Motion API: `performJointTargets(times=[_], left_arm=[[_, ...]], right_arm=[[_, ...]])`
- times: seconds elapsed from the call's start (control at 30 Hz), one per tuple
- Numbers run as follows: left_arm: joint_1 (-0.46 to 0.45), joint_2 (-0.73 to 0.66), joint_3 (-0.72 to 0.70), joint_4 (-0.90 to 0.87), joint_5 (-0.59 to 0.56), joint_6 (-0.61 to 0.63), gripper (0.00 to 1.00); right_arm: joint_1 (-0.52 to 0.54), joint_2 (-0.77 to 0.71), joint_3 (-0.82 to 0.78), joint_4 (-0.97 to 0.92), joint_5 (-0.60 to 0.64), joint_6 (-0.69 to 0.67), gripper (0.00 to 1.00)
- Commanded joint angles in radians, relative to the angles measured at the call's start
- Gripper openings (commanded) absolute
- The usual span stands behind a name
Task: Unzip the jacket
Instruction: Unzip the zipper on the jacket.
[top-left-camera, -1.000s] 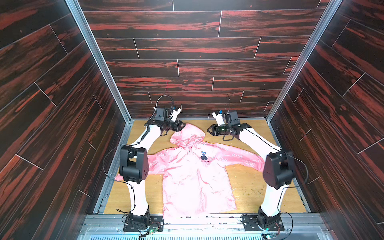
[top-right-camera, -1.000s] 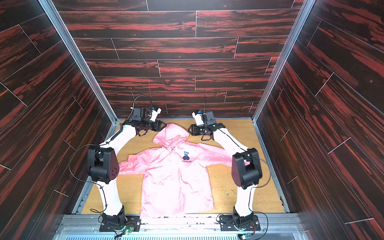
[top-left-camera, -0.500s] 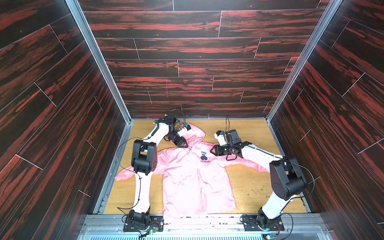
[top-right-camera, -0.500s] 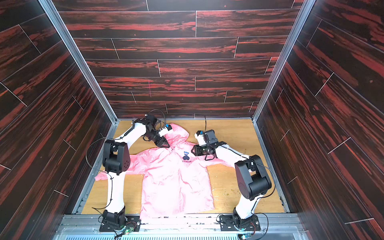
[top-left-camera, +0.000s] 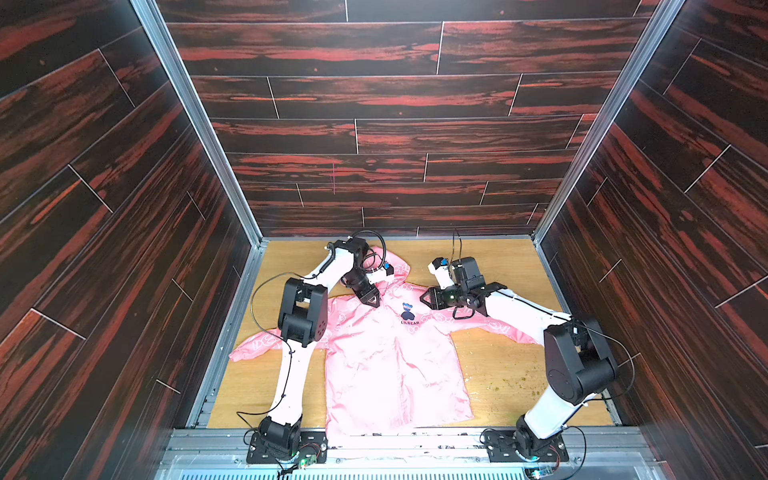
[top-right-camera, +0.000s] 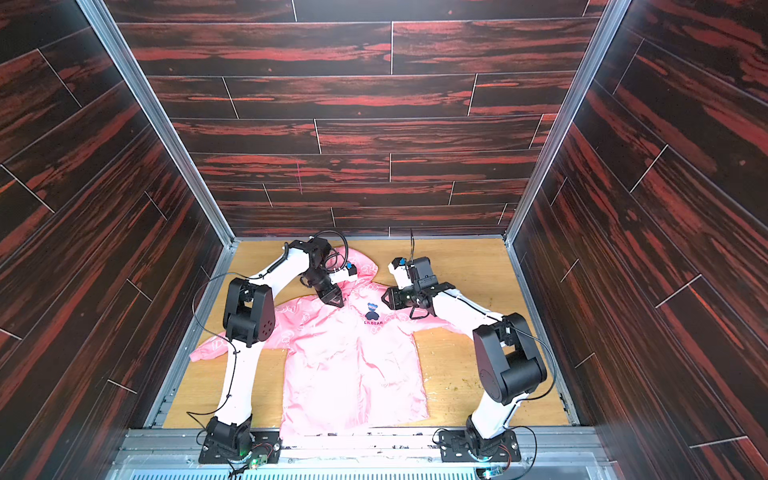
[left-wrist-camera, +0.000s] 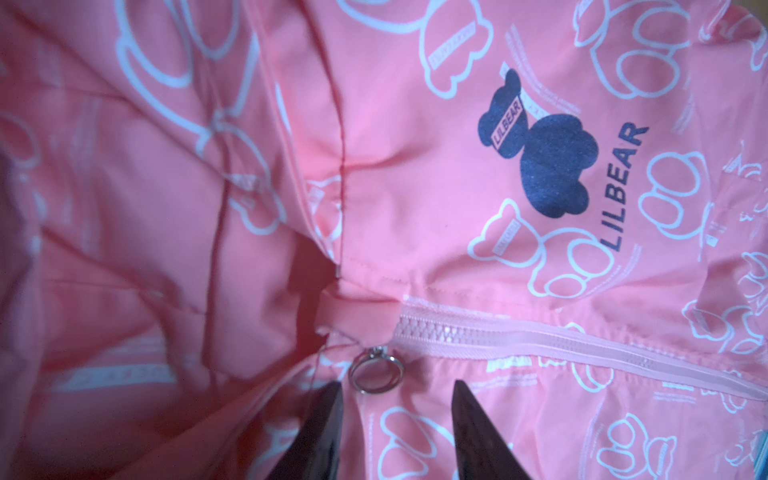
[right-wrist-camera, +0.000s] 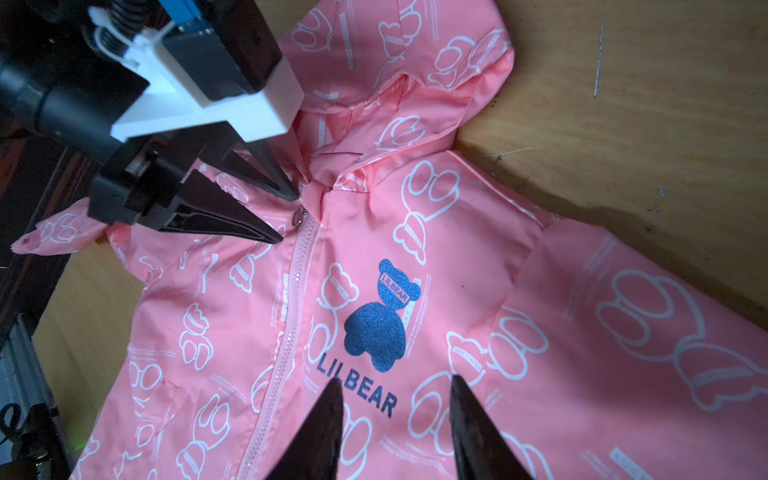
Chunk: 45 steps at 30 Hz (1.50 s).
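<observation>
- Both arms swung in from the back corners beside the hood (top-left-camera: 401, 271). Left claw (top-left-camera: 371, 300) is now at the collar, right claw (top-left-camera: 424, 297) now by the chest logo (top-left-camera: 407, 308).
- Jacket (top-left-camera: 390, 365) lies flat, front up, mid-floor (top-left-camera: 498, 365) in both top views, hood toward upper frame, hem toward the lower edge. It looks zipped right up.
- Left claw (left-wrist-camera: 395, 386): tips a narrow way apart, holding nothing. Ring pull (left-wrist-camera: 376, 370) sits just ahead of the tips, a bit toward one of them, not yet between.
- Right claw (right-wrist-camera: 395, 382): tips partly apart, empty, over the fabric just beside the logo. Touching or not, cannot tell.
- Key relation: zipper (right-wrist-camera: 291, 316) runs long from collar to hem, toward lower frame in a top view. The pull is at the collar end, so the left arm is clearly nearer.
- Judged next: left closes on the ring and drags hemward, right probably pins the chest.
</observation>
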Motion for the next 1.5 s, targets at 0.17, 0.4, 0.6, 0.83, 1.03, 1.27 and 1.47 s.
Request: performJointTargets(times=[0.17,0.4,0.6,0.83,1.03,1.27,1.47], left_arm=[[0.002,-0.011,0.044,0.008,-0.066,0.069,0.49],[0.004,0.042,0.136,-0.03,-0.067,0.082,0.5],[0.005,0.062,0.151,-0.025,-0.055,0.105,0.5],[0.009,0.111,0.203,-0.083,-0.047,0.127,0.48],[0.015,0.124,0.21,-0.119,-0.059,0.133,0.42],[0.023,0.102,0.151,-0.091,-0.112,0.108,0.43],[0.023,0.093,0.135,-0.032,-0.166,0.1,0.52]], right_arm=[[0.005,-0.019,-0.016,0.0,-0.015,-0.007,0.43],[0.006,0.0,-0.018,-0.005,-0.022,-0.007,0.44],[0.008,0.002,-0.019,-0.016,-0.016,-0.011,0.44],[0.009,0.01,-0.016,-0.025,-0.022,-0.013,0.44],[0.011,0.01,-0.012,-0.032,-0.018,-0.013,0.44],[0.021,0.021,0.002,-0.038,-0.02,-0.013,0.44],[0.041,0.033,0.016,-0.054,0.0,-0.022,0.44]])
